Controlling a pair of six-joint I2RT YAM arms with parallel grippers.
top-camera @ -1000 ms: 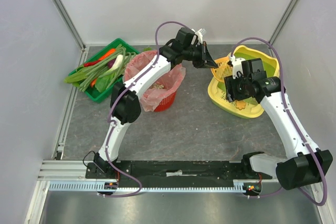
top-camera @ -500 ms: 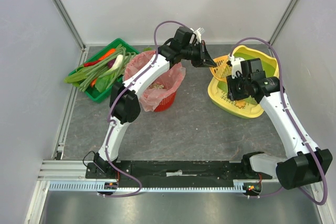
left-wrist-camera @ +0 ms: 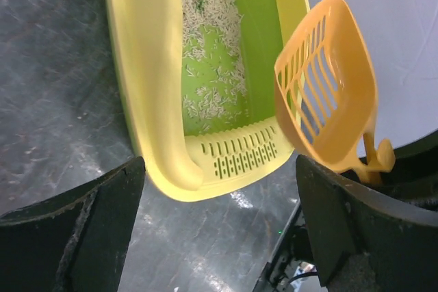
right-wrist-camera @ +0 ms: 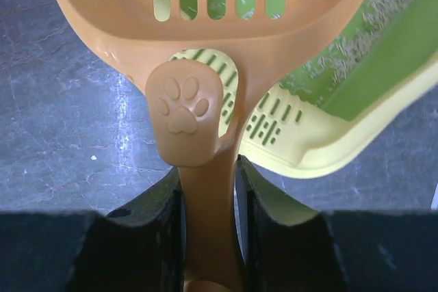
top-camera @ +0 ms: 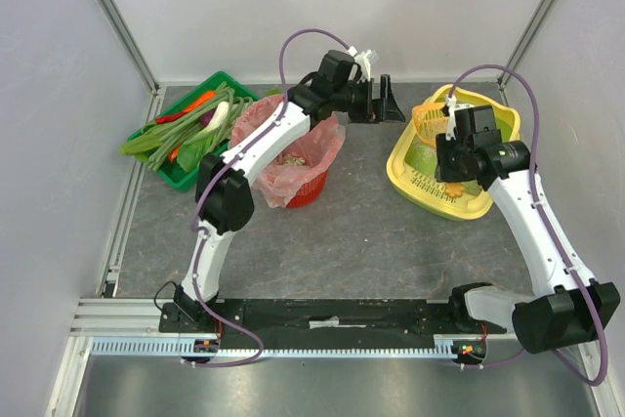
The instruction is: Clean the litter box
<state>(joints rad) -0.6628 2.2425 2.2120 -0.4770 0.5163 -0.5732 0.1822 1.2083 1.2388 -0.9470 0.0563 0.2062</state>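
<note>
The litter box sits at the right of the top view, with pale litter scattered on its green floor. An orange slotted scoop hangs over its upper-left rim, its handle clamped in the right gripper. The left gripper hovers wide open just left of the scoop, holding nothing.

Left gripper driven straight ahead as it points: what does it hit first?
Probably the orange scoop in the right gripper, close ahead of the open left gripper's right finger; the litter box sits below it, depth unclear.
</note>
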